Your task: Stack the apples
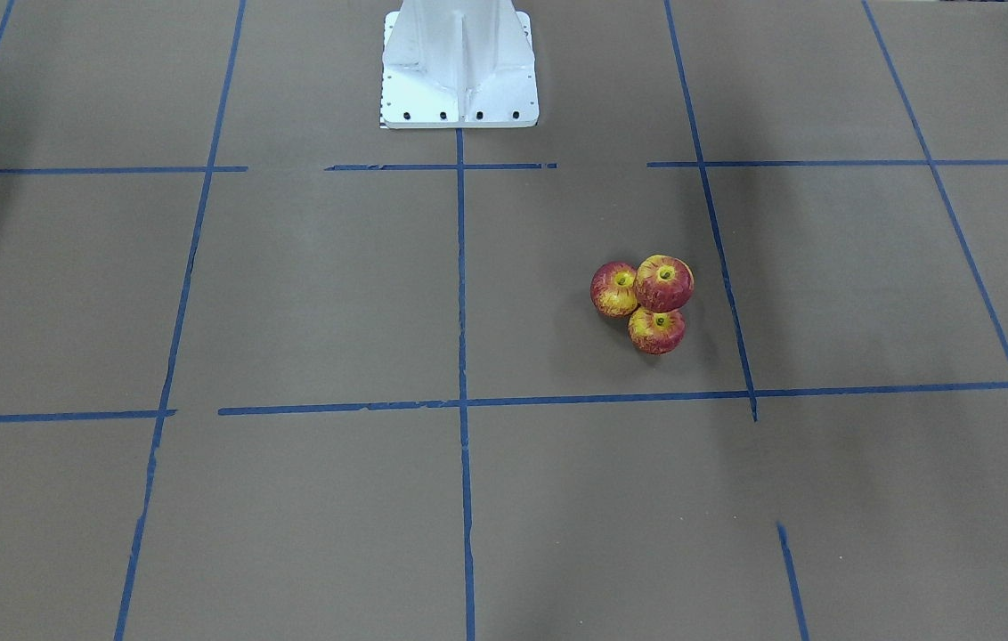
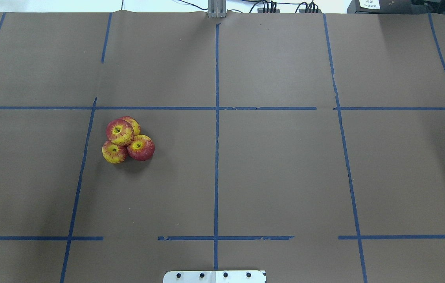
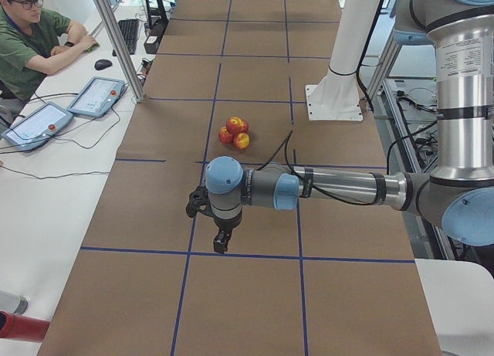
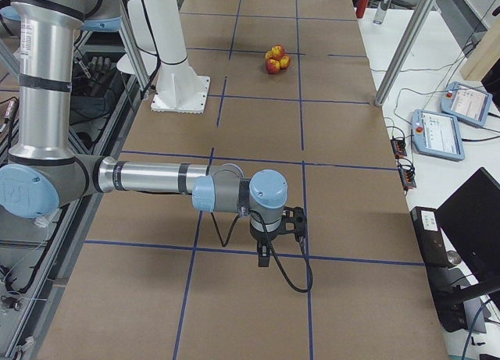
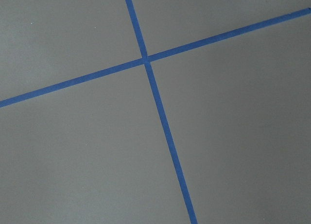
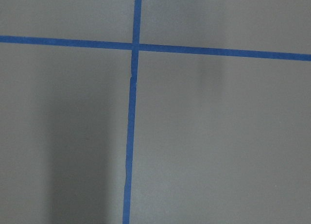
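Left claw [image 3: 221, 242], right claw [image 4: 265, 254]: state unclear; glossy round apples [image 2: 122, 135] heaped on matte paper [image 2: 285, 177].

Left pincer [image 3: 221, 246], right pincer [image 4: 264, 257]: both downward

A brown table [image 2: 285, 177] carries a blue tape grid [image 2: 216, 177]; beside it, a green-shirted person [image 3: 31, 43] sits near two tablets [image 3: 96, 96].

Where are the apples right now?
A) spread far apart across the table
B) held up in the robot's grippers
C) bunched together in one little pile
C: the apples touch each other in one pile on the table, with one resting on top of the others.
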Controlling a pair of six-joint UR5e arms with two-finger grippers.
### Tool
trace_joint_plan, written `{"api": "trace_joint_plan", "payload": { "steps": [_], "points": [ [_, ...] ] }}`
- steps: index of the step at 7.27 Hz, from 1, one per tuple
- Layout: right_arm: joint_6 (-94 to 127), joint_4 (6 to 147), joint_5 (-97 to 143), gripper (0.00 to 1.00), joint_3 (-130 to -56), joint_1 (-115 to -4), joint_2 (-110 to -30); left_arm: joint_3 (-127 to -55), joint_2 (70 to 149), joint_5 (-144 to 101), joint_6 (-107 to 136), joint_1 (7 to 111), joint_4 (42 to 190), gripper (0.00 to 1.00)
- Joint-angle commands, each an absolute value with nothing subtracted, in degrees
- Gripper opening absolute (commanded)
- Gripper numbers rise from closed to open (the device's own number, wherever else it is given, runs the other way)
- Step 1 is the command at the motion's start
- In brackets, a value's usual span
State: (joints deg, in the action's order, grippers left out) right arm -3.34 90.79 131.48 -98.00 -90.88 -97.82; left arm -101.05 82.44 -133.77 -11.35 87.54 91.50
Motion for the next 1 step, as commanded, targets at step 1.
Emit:
{"api": "trace_joint_plan", "payload": {
  "steps": [1],
  "points": [
    [-3.3,90.8,131.5,1.00,-98.0,-90.9,-97.8,-100.8,82.4,-133.8,-11.3,87.5,91.5,1.00]
  ]
}}
